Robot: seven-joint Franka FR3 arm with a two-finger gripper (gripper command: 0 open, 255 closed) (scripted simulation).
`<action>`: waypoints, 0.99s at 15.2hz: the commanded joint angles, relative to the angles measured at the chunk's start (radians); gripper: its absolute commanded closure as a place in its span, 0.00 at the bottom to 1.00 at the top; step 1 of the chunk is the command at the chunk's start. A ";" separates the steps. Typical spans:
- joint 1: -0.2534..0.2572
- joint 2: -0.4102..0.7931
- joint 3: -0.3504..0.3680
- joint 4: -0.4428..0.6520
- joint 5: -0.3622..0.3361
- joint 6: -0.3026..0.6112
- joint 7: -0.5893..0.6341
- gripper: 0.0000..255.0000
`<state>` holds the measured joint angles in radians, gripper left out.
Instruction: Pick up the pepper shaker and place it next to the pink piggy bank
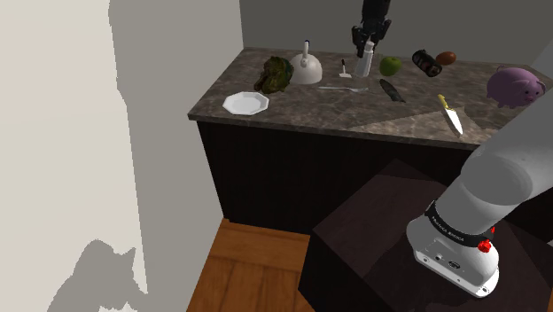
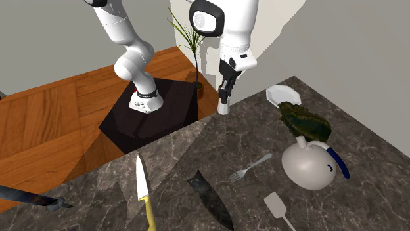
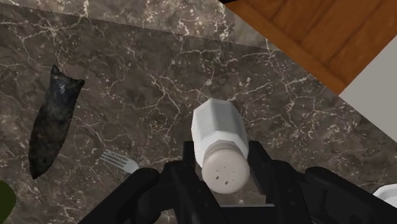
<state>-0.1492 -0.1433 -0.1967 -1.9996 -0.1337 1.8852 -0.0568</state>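
Closest to us, the gripper (image 3: 222, 154) pinches a white pepper shaker (image 3: 219, 130) between its two black jaws.

We see the jaws pressed on both sides of the shaker near its cap, and the cap with its small holes points toward the wrist camera. The shaker hangs a little tilted in the air over the dark marble countertop (image 1: 292, 120). Under it lie a fork (image 3: 121, 161) and, beside the fork, a dark flat object (image 3: 51, 130). In the shoulder view we find the shaker (image 1: 362, 64) just beside a green apple (image 1: 390, 65). The pink piggy bank (image 1: 514, 86) stands well apart from it, at the countertop's end on that view's right. A knife (image 1: 450, 113) with a yellow handle lies between them, nearer the front edge. A white kettle (image 1: 306, 66) and a white plate (image 1: 245, 103) are toward that view's left.
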 commanded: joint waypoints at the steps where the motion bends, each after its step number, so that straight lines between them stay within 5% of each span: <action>1: 0.000 -0.003 0.000 0.024 0.001 -0.027 -0.003 1.00; 8: 0.002 -0.004 0.003 0.117 0.004 -0.120 -0.011 1.00; 15: -0.068 -0.052 -0.092 0.068 -0.019 -0.099 -0.168 1.00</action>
<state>-0.2084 -0.1955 -0.2752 -1.9340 -0.1507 1.7847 -0.2014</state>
